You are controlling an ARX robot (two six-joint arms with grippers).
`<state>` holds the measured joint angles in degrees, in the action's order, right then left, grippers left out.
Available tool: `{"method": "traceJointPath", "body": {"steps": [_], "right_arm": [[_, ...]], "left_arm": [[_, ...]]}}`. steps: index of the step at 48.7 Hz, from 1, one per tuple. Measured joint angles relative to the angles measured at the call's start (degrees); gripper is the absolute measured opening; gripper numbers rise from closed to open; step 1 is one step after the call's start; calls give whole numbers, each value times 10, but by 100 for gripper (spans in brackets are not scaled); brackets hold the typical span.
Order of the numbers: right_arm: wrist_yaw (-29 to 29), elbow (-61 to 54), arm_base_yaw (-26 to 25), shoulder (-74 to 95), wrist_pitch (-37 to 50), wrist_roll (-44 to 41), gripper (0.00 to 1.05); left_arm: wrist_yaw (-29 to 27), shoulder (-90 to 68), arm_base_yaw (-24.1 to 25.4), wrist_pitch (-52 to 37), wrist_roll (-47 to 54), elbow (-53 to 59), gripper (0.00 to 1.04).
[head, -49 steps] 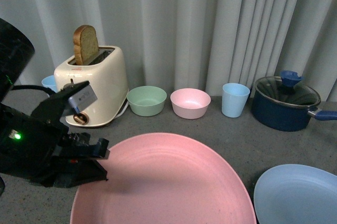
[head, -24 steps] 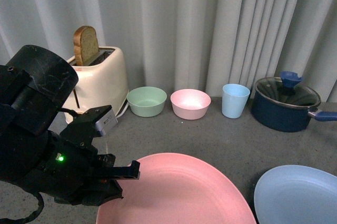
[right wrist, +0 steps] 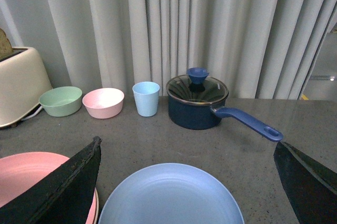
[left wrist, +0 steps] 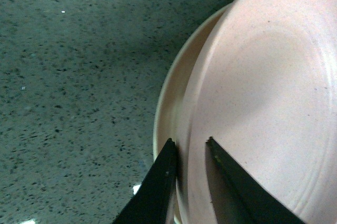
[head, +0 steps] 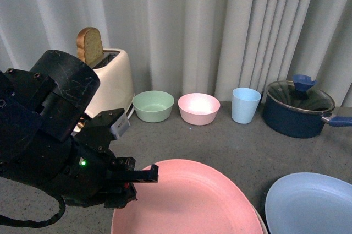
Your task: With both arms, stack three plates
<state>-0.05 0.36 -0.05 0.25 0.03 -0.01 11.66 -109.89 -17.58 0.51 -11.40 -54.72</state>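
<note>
The left gripper (left wrist: 190, 144) pinches the pink plate (left wrist: 274, 87) at its nine o'clock rim; if released off-centre, it may slide off the beige plate (left wrist: 172, 97).

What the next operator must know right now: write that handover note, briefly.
Left end effector: shut on the pink plate, its fingers either side of the rim.
Right end effector: open, empty, near the light blue plate.
Pink plate lies over the beige plate, not yet released. Light blue plate sits apart on the table.
Done: pink brought over beige.
Left: release pink, add the light blue plate on top.
</note>
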Motion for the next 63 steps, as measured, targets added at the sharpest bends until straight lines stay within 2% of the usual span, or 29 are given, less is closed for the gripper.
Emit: {"method": "traceJointPath", "body": {"steps": [1,11,17,20,24,33,36,39,41,44,51,53,56,61,63], "right_arm": [[0,0,0,0,0,0,97],[0,0,0,0,0,0,97],[0,0,0,0,0,0,97],[0,0,0,0,0,0,97],[0,0,0,0,0,0,97],[0,0,0,0,0,0,97],[0,0,0,0,0,0,97],[-1,0,0,0,0,0,97],[0,0,0,0,0,0,97],[0,0,0,0,0,0,97],[0,0,0,0,0,0,97],[0,0,0,0,0,0,97],[0,0,0,0,0,0,97],[0,0,0,0,0,0,97],[0,0,0,0,0,0,97]], "left_arm": [[0,0,3,0,-3,0,28],[4,43,33,-19,-8,16,58],[-3,155,61,-109,-9,84,85],[-25,236,68,-167,-13,142,98],[-27,293,70,-176,-18,170,98],[-28,284,69,-178,-20,176,98],[-127,271,61,-311,20,218,88],[-189,269,61,-431,51,266,80],[-207,276,66,-505,69,299,72],[-210,292,75,-562,84,329,64],[-197,355,94,-584,100,380,40],[-189,376,101,-581,102,401,30],[-183,396,108,-574,104,420,19],[-173,433,116,-562,105,444,3],[-169,459,122,-551,108,458,4]]}}
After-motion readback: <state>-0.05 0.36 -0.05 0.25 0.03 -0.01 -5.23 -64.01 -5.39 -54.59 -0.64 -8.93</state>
